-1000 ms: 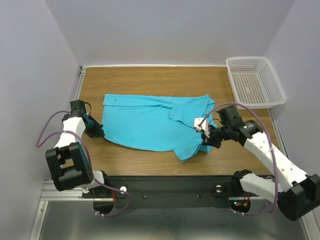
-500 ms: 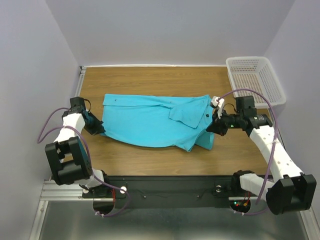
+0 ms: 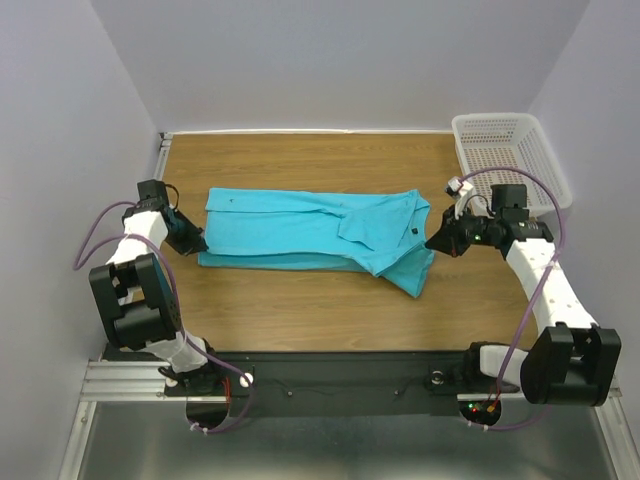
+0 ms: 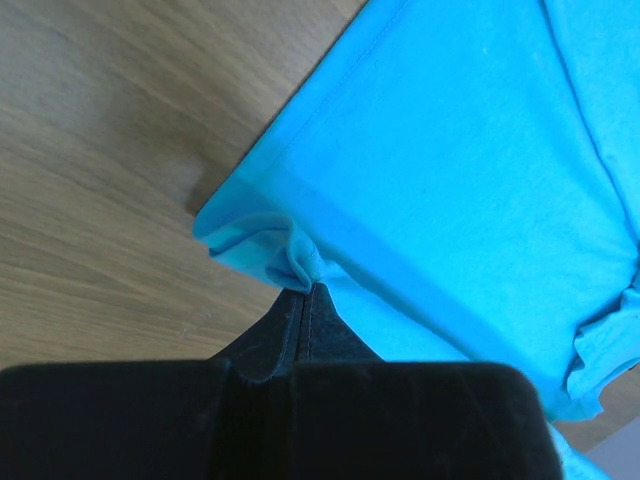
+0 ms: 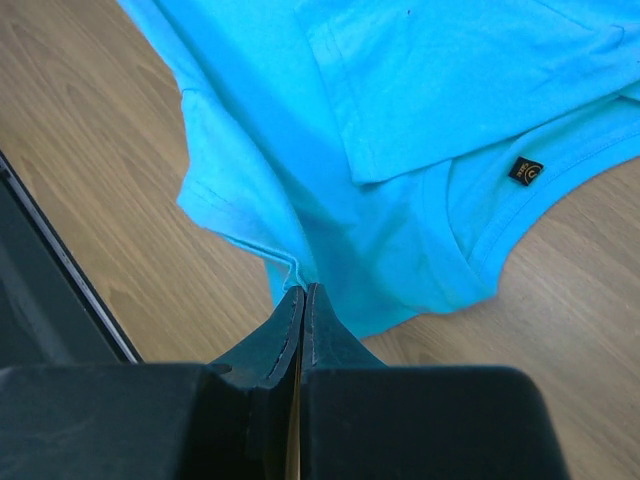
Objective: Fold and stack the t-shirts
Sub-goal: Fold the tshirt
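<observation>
A turquoise t-shirt (image 3: 300, 225) lies across the middle of the wooden table, its near half lifted and carried over toward the far half. My left gripper (image 3: 197, 241) is shut on the t-shirt's left edge; in the left wrist view the gripper (image 4: 307, 288) pinches a bunched hem of the t-shirt (image 4: 470, 170). My right gripper (image 3: 433, 243) is shut on the t-shirt's right edge. In the right wrist view that gripper (image 5: 303, 290) holds a fold of the t-shirt (image 5: 400, 130), whose small dark label (image 5: 524, 169) shows by the collar.
A white mesh basket (image 3: 508, 163) stands at the table's far right corner. Bare wooden table (image 3: 300, 310) lies between the shirt and the arm bases. Purple cables loop off both arms.
Both grippers have moved away from the near edge, carrying the shirt's near hem over the rest. The right gripper also moved right. The shirt now looks narrower, front to back.
</observation>
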Available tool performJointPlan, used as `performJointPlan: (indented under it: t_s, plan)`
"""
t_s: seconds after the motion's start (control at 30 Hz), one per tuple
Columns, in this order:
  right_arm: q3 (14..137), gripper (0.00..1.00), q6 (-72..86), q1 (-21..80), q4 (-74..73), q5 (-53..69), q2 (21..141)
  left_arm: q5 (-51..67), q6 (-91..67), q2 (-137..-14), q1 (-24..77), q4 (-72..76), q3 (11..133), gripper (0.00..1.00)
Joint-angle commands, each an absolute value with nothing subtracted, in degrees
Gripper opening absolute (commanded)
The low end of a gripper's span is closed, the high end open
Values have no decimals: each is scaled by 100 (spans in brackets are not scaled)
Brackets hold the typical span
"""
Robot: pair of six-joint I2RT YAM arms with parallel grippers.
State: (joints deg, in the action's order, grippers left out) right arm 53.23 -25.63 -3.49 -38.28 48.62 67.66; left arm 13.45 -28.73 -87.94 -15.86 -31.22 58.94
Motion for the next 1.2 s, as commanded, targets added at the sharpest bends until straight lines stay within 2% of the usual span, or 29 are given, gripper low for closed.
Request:
performJointPlan:
  t_s: [0.0, 1.17]
  plan:
    - [5625, 1, -2382, -396, -3498, 5036, 6855, 1397, -2892, -8964, -1608, -3067, 6257, 0]
    - [5537, 1, -1986, -439, -3076, 4658, 7576, 1231, -2900, -10274, -1433, -3146, 7391, 0]
